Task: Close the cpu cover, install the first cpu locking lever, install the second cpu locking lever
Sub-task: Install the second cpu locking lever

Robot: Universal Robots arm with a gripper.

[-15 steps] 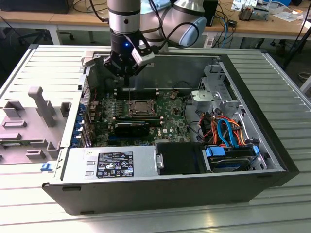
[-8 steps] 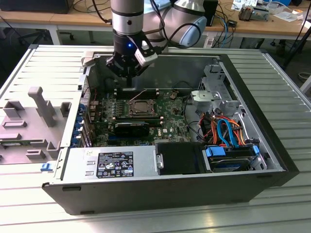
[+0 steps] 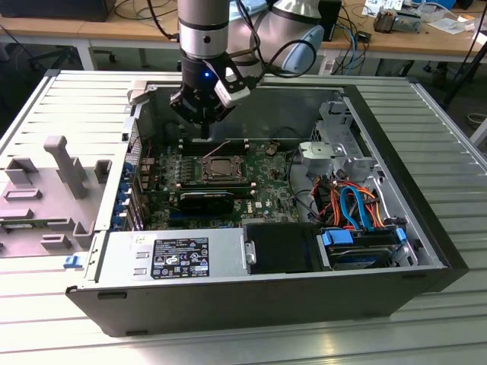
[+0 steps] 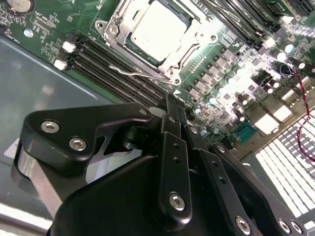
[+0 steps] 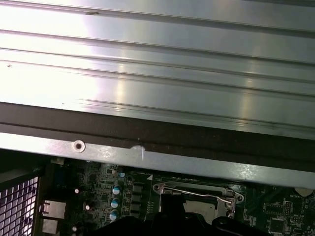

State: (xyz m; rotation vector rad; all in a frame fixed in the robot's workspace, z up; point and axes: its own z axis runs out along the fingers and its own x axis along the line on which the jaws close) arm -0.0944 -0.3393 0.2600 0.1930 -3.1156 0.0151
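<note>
Plainly thin, stiff and light, the cpu cover [image 4: 162, 37] wants pressing on its metal rim, gripper [image 4: 173, 105] fingers together, holding nothing.

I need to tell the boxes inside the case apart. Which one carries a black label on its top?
The grey power-supply box at the case's front edge. The black oblong block beside the CPU socket and the blue-handled drive bay show no such label.

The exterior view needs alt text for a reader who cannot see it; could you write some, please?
A robot arm's gripper hangs inside an open computer case, just above the cpu cover on the green motherboard. A grey power supply sits along the case's near side.
</note>
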